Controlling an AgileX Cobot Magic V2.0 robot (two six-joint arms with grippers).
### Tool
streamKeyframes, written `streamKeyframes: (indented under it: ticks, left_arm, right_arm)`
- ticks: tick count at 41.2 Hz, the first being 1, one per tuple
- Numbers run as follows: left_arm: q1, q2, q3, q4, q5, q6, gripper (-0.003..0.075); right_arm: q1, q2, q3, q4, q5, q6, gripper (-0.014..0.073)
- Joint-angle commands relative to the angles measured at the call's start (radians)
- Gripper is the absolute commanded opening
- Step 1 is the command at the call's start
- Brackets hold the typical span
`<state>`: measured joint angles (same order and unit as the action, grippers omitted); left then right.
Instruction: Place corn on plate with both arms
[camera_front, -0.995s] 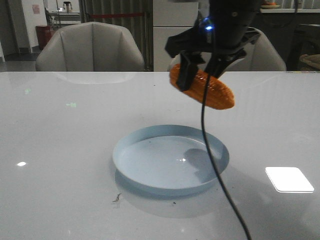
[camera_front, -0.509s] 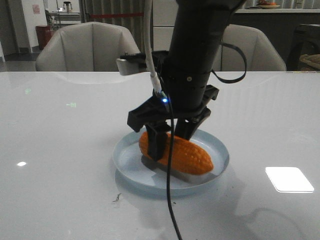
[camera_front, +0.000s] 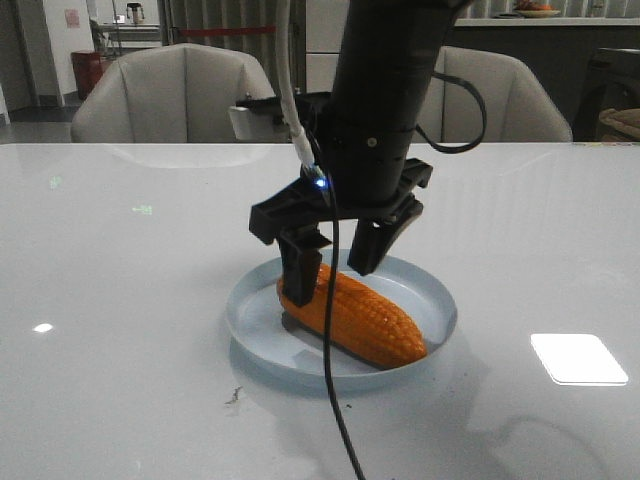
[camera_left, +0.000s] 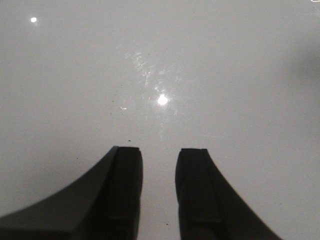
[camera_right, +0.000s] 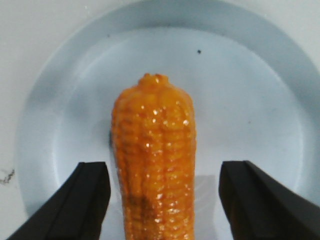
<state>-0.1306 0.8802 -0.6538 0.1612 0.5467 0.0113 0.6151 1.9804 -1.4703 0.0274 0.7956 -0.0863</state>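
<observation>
Orange corn cob (camera_front: 352, 317) lying inside the pale blue plate (camera_front: 436, 300), tapered end toward the rim. Right gripper (camera_front: 335, 262) spread wide, fingers apart from the cob on both sides. Left gripper (camera_left: 159, 192) narrowly parted over bare white table (camera_left: 160, 75), holding nothing.

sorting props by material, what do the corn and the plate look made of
The corn cob looks like glossy moulded plastic: uniform orange kernels with bright specular glints. The plate looks like smooth pale blue plastic or melamine, plain with a soft sheen; glazed ceramic can't be ruled out.
</observation>
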Motion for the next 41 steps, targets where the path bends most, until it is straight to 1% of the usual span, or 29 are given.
streamKeyframes:
  ticks: [1, 5, 8, 14, 22, 25, 28, 37, 41]
  left_arm:
    - [0.000, -0.004, -0.029, -0.003, -0.069, -0.011, 0.0260]
    - [0.000, -0.004, -0.029, -0.003, -0.069, -0.011, 0.0260]
    - [0.000, -0.004, -0.029, -0.003, -0.069, -0.011, 0.0260]
    - [0.000, -0.004, -0.029, -0.003, -0.069, -0.011, 0.0260]
    - [0.000, -0.004, -0.029, -0.003, -0.066, -0.011, 0.0260]
    - [0.000, -0.004, -0.029, -0.003, -0.062, -0.011, 0.0260]
    - [0.000, -0.004, -0.029, -0.003, -0.062, -0.011, 0.0260]
    - [0.000, -0.004, -0.029, -0.003, -0.062, -0.011, 0.0260]
    - [0.000, -0.004, -0.029, -0.003, -0.062, -0.011, 0.0260]
  right_arm:
    - [-0.015, -0.089, -0.080, -0.006, 0.000, -0.002, 0.0570]
    - [-0.030, -0.138, -0.120, -0.006, 0.010, 0.006, 0.0570]
    - [-0.053, -0.186, -0.134, -0.006, 0.021, 0.044, 0.0570]
    - [-0.136, -0.319, -0.131, -0.006, 0.070, 0.110, 0.0570]
    - [-0.253, -0.540, -0.049, -0.006, 0.064, 0.110, 0.0570]
    - [-0.308, -0.646, 0.019, -0.006, 0.035, 0.110, 0.0570]
    - [-0.364, -0.759, 0.121, -0.006, 0.002, 0.110, 0.0570]
    - [-0.559, -1.085, 0.479, -0.010, -0.089, 0.110, 0.0570]
    - [-0.612, -1.205, 0.596, -0.011, -0.105, 0.110, 0.0570]
